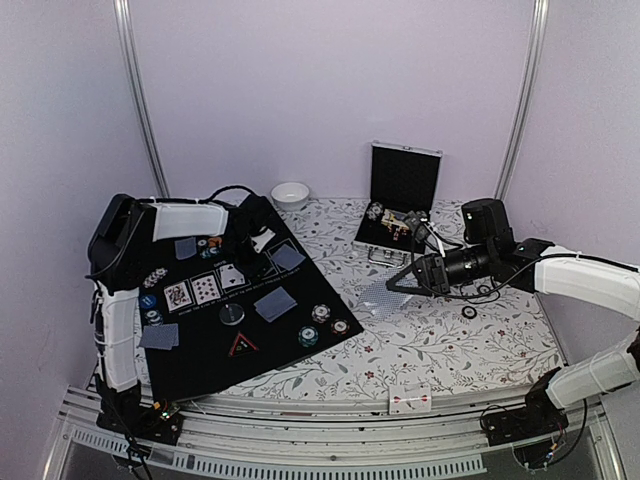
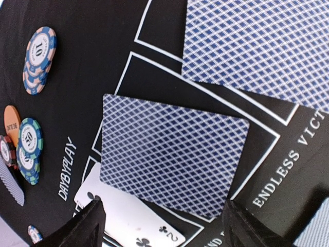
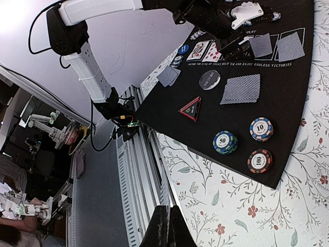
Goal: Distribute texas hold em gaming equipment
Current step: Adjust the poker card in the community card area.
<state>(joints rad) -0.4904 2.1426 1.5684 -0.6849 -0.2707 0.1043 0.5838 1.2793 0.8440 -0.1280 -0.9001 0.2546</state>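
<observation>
A black mat (image 1: 200, 360) carries the texas hold em gaming equipment. Face-up cards (image 1: 205, 288) lie in a row, with face-down cards (image 1: 275, 303) around them. There is also a round grey button (image 1: 232, 314), a black-red triangular marker (image 1: 242, 345) and stacked chips (image 1: 320, 313). My left gripper (image 1: 262, 250) hangs open over the mat's far side. It sits just above a face-down card (image 2: 172, 157) that overlaps the two of clubs (image 2: 128, 216). My right gripper (image 1: 402, 283) is off the mat to the right, shut on a blue-backed card (image 1: 375, 297), which is edge-on in the wrist view.
An open silver-edged black case (image 1: 400, 205) stands at the back with a white bowl (image 1: 290, 195) to its left. One card (image 1: 410, 402) lies at the table's front edge. Small black rings (image 1: 470, 312) lie under the right arm. Chip stacks (image 2: 39, 59) sit left of the left gripper.
</observation>
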